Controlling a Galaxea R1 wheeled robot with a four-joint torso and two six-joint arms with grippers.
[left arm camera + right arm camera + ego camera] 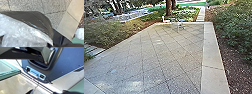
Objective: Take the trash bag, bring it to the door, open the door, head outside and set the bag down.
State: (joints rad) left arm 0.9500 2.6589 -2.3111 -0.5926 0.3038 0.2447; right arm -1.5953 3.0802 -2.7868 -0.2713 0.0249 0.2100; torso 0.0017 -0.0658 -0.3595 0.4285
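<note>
Yard (largest item, landmark): tiled paving, open-air; robot is outside or at the exit, est. late stage, w/ put-down outstanding. Shrubs: R of yard, beyond mulch; more greenery on L side. Border strip: pale, flat, along yard's R edge. Tree trunk: upright, beyond yard's far edge. Outdoor furniture: light-coloured, at yard's far end; exact type cannot tell. Trash bag: large in L wrist view, above yard's tiles as seen from there; ground contact cannot tell. Mat'l: thin film, dark glossy side + clear, crinkled side. Handling (est.): light, limp, slippery; bulges will shift, film may snag or tear. Bag's load: N/A, cannot tell. Hold pt.: gathered neck if reachable, several folds together; avoid single-ply pinch on the loose edge, the smallest feature listed. Lower upright onto yard, clear of border strip, base first; release only w/ wt. on tiles. Jaw state: L jaws, open or closed on bag, cannot tell; R jaws, likewise cannot tell.
</note>
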